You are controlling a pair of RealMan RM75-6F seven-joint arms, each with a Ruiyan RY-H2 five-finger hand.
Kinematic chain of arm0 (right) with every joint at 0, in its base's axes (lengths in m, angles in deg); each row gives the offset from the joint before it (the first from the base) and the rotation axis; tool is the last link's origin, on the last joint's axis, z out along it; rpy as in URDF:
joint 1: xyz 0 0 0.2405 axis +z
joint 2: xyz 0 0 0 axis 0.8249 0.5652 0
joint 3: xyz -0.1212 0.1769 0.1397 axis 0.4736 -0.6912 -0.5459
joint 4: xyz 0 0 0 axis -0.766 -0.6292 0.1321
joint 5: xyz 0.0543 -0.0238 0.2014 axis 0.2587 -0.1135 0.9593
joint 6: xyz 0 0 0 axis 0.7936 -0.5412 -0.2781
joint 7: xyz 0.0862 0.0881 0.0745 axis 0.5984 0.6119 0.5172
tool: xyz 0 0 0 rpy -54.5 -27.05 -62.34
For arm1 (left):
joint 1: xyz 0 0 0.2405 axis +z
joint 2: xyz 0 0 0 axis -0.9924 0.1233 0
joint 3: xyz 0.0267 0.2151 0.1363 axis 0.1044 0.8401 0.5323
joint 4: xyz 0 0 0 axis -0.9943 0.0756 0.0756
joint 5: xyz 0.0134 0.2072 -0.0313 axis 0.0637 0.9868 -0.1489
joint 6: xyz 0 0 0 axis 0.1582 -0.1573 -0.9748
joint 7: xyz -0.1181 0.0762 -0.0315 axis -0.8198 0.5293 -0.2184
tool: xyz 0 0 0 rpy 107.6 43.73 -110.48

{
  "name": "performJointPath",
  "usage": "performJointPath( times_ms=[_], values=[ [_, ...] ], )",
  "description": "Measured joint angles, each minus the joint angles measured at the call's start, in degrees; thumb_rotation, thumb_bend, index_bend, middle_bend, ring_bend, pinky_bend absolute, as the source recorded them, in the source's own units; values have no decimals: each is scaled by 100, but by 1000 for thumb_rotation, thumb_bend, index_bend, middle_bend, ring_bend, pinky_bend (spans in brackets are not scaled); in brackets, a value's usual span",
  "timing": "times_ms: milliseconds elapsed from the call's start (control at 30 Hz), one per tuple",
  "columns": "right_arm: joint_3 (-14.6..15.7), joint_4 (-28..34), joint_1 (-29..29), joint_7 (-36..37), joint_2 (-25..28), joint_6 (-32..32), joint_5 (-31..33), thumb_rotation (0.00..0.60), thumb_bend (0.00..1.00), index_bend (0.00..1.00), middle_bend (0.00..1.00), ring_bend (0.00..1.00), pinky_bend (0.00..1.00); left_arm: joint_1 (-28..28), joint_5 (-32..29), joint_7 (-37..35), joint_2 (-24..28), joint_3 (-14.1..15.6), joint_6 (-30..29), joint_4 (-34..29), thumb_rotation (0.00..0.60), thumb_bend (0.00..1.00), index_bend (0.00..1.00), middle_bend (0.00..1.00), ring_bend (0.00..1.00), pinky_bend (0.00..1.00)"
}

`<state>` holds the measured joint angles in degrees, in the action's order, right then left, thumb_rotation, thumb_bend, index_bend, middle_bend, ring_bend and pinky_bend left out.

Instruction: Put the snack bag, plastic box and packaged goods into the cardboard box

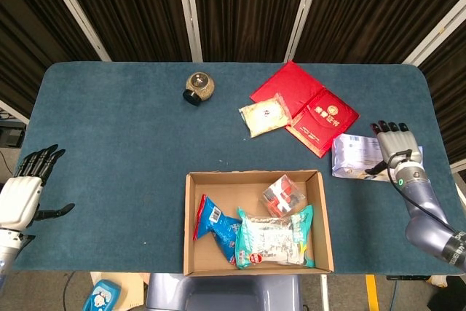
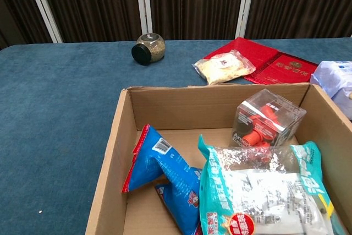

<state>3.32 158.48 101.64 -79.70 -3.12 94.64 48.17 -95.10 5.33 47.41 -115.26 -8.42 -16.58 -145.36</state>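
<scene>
Progress looks near complete: the cardboard box (image 1: 191, 223) at the near edge of the surface (image 1: 116, 143) already holds the blue snack bag (image 1: 212, 225), the clear plastic box (image 1: 282, 196) with red parts inside, and the teal-and-white packaged goods (image 1: 275, 239). Nothing obvious is judged left to load, though a white-and-blue pack (image 1: 354, 156) lies on the surface well right of the box. The right hand (image 1: 395, 148) is seen moving above that pack, fingers extended, nothing gripped. The left hand (image 1: 20, 196) is held open and empty at the left edge.
</scene>
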Motion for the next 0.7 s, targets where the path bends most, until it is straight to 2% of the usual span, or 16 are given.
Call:
performJointPath(
  times_ms=[167, 400, 500, 533, 600, 700],
  values=[
    [267, -468, 47, 138, -252, -240, 9, 600, 0, 0, 0, 0, 38, -15, -39, 26, -13, -3, 46, 7, 600, 41, 66, 0, 0, 0],
    [448, -1127, 48, 441, -652, -421, -195, 600, 0, 0, 0, 0, 39, -26, -53, 50, -34, 4, 85, 9, 600, 39, 66, 0, 0, 0],
    [505, -1454, 17, 578, -851, -466, -346, 600, 0, 25, 17, 19, 87, -35, -61, 52, -37, 13, 119, 10, 600, 38, 65, 0, 0, 0],
    [527, -1548, 4, 613, -911, -482, -388, 600, 1, 57, 47, 47, 127, -36, -62, 51, -36, 17, 128, 10, 600, 39, 65, 0, 0, 0],
    [596, -1752, -34, 681, -1052, -537, -464, 600, 15, 200, 181, 181, 278, -38, -70, 43, -31, 19, 137, 8, 600, 40, 66, 0, 0, 0],
    [655, -1944, -96, 783, -1199, -554, -603, 600, 65, 540, 530, 538, 616, -37, -82, 23, -24, 7, 132, -1, 600, 39, 66, 0, 0, 0]
  ],
)
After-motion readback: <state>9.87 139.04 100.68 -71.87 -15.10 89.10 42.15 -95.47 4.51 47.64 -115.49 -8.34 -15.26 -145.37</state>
